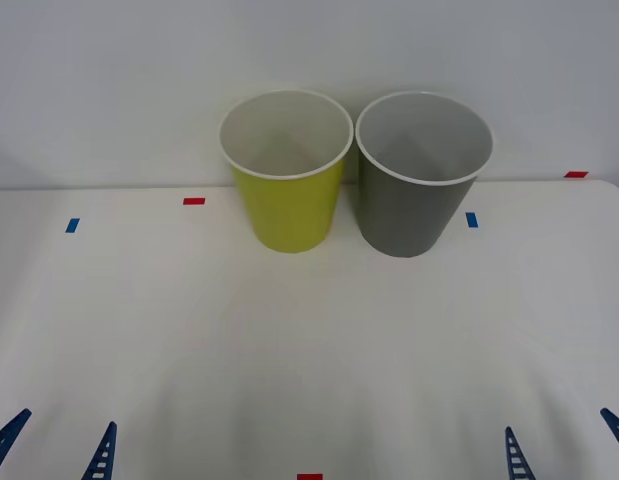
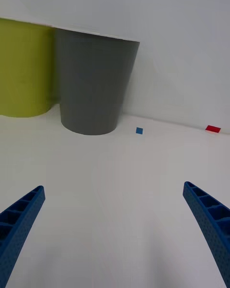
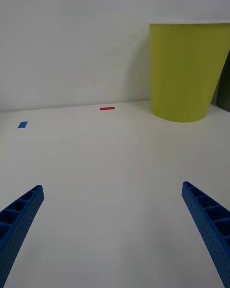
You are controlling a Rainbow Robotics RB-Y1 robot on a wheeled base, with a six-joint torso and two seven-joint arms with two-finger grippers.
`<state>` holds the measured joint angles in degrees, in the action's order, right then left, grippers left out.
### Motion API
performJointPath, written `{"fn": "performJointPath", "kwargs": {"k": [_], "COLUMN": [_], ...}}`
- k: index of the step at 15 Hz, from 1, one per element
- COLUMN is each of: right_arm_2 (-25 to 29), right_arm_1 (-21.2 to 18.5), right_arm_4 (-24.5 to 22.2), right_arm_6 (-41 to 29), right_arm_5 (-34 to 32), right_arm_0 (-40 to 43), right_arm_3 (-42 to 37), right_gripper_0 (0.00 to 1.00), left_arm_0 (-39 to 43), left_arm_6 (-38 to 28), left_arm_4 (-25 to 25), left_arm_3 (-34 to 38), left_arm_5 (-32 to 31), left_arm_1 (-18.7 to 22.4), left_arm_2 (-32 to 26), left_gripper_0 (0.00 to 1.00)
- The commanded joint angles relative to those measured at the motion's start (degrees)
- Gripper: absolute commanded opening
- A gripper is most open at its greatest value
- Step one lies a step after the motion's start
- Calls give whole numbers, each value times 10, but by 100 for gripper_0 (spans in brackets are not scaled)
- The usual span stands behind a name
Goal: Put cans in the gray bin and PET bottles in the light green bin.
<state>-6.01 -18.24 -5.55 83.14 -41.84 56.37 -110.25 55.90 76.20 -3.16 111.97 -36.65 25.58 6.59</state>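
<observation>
The light green bin [image 1: 287, 190] and the gray bin [image 1: 419, 195] stand upright side by side at the back of the white table, green on the left, both with white rims and pale insides that look empty. The right wrist view has the gray bin [image 2: 93, 84] ahead with the green bin [image 2: 24, 69] beside it; the left wrist view has the green bin [image 3: 187, 72]. My left gripper [image 1: 54, 450] is open at the near left edge, my right gripper [image 1: 567, 450] open at the near right edge. No cans or PET bottles are in view.
Small red tape marks [image 1: 194, 201] and blue tape marks [image 1: 72, 225] dot the table [image 1: 309, 340]. A pale wall rises right behind the bins. Bare tabletop stretches between the grippers and the bins.
</observation>
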Motion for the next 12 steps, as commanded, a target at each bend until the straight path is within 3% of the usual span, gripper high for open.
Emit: {"fn": "performJointPath", "kwargs": {"k": [1, 12], "right_arm_2": [8, 11], "right_arm_1": [2, 9], "right_arm_4": [19, 35], "right_arm_6": [9, 10], "right_arm_5": [-38, -38], "right_arm_0": [23, 23], "right_arm_3": [3, 14], "right_gripper_0": [100, 100], "left_arm_0": [0, 0], "left_arm_6": [0, 0], "left_arm_4": [0, 0], "left_arm_3": [0, 0], "left_arm_5": [0, 0], "left_arm_1": [0, 0], "left_arm_2": [0, 0], "left_gripper_0": [100, 100]}}
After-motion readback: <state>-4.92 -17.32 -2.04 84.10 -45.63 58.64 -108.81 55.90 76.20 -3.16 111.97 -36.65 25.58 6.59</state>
